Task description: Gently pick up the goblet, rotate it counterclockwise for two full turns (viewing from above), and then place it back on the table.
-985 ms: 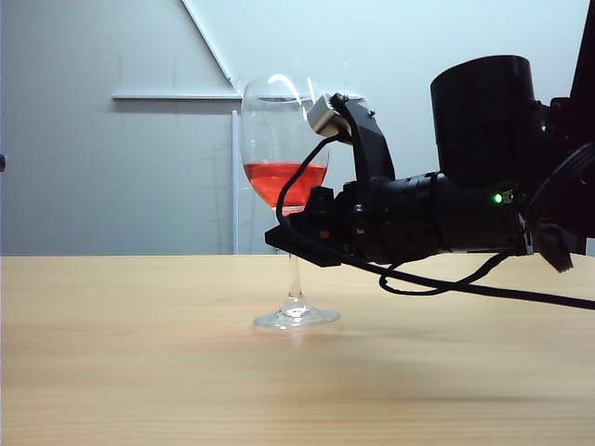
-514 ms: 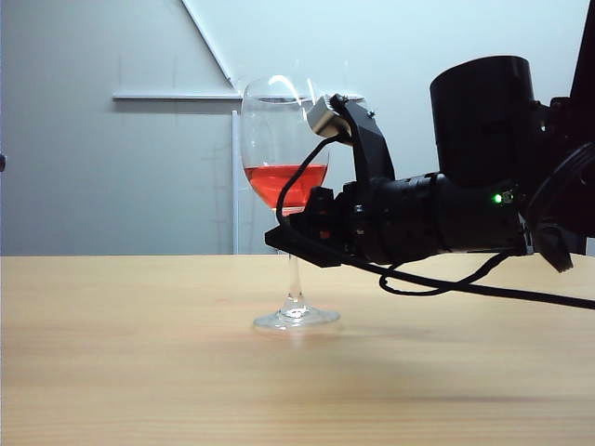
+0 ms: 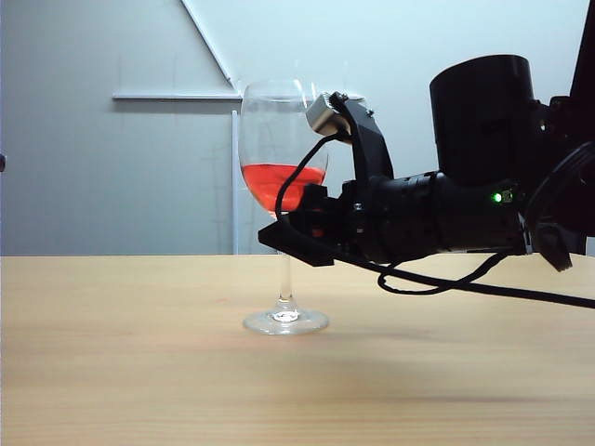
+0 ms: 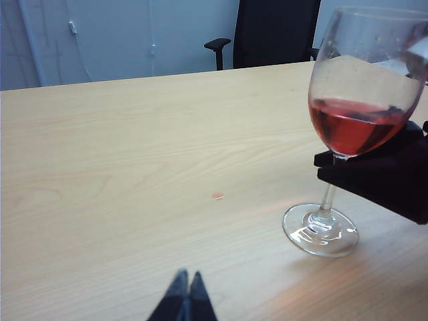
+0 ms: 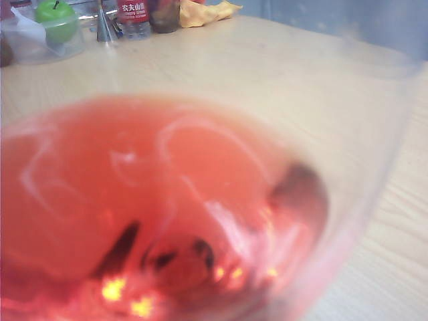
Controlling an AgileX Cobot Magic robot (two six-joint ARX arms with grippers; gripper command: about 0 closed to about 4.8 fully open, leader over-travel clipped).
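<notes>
The goblet (image 3: 279,139) stands upright on the table (image 3: 139,362), red liquid in the lower part of its bowl and its round foot flat on the wood. My right gripper (image 3: 296,237) reaches in level from the right, with its black fingers (image 4: 374,177) at the stem just under the bowl. How wide they stand is hidden. In the right wrist view the goblet (image 5: 167,200) fills the picture and blurs the fingers behind it. My left gripper (image 4: 188,281) hovers low over the table (image 4: 134,134), well short of the goblet (image 4: 354,100), tips pressed together and empty.
A black office chair (image 4: 274,30) stands behind the table's far edge. At one end of the table are a clear box with a green apple (image 5: 57,20), a red-labelled bottle (image 5: 134,12) and a yellow object (image 5: 204,12). A small pink spot (image 4: 217,196) marks the wood.
The goblet has shifted a little to the left and its foot now sits slightly lower on the table. The right gripper's finger tip edged left too; the arm itself stayed put.
</notes>
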